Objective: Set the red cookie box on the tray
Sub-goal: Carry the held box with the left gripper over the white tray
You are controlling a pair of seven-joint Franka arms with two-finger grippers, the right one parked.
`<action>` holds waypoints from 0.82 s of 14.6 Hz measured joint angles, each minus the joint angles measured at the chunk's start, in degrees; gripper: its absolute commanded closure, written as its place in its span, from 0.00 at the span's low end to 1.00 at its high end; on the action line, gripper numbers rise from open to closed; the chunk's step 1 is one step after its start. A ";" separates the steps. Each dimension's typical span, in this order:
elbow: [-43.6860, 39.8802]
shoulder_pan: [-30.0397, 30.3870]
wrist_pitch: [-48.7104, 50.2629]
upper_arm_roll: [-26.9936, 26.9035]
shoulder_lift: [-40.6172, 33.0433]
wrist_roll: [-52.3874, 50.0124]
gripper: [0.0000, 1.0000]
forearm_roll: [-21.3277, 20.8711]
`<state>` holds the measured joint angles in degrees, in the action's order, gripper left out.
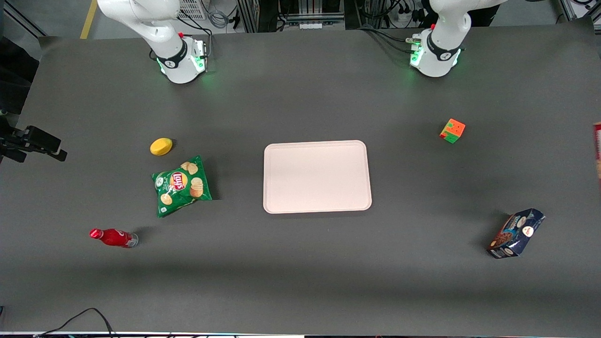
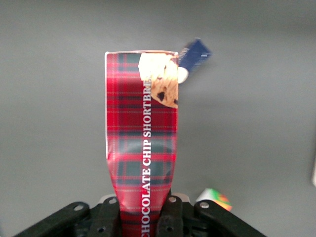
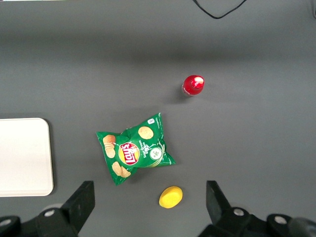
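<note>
The red cookie box, a long flat dark-red tartan carton with a chocolate-chip cookie picture at one end and white lettering along its length, is held up off the table. From the front only a thin red sliver of it shows at the picture's edge, toward the working arm's end of the table; the rest is cut off there, and the working arm's hand cannot be seen from that side at all. The wrist camera tells more: the gripper, black and two-fingered, pinches the box at its near end, one finger pressed against each long side, and the box sticks straight out from the fingers over bare grey table. The lettering is cut off by the cookie picture at the box's free end, and its white label panel does not show.

Past the box's free end a corner of a dark blue cookie package peeps out, mostly hidden by the box. Near the gripper a bit of an orange, green and red puzzle cube shows, half covered by the gripper body.

The large flat pale pink rectangular tray with rounded corners lies in the middle of the table, well apart from the box, with nothing on it. Toward the parked arm's end lie a green crisp bag, a yellow lemon-like fruit and a red bottle standing upright.
</note>
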<state>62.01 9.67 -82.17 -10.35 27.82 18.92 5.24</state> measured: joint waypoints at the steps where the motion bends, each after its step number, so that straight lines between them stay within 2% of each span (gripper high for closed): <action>1: -0.18 -0.12 1.39 3.02 -0.09 -5.11 0.82 -0.02; 5: -0.57 -0.84 3.53 15.83 -1.56 -18.95 0.82 -0.86; 8: -0.32 -1.16 3.12 25.96 -2.08 -28.34 0.82 -3.19; 12: 3.55 -1.66 -3.47 40.76 -2.08 -43.38 0.80 -9.46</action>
<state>65.57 8.01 -85.64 30.41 25.74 -24.46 -4.22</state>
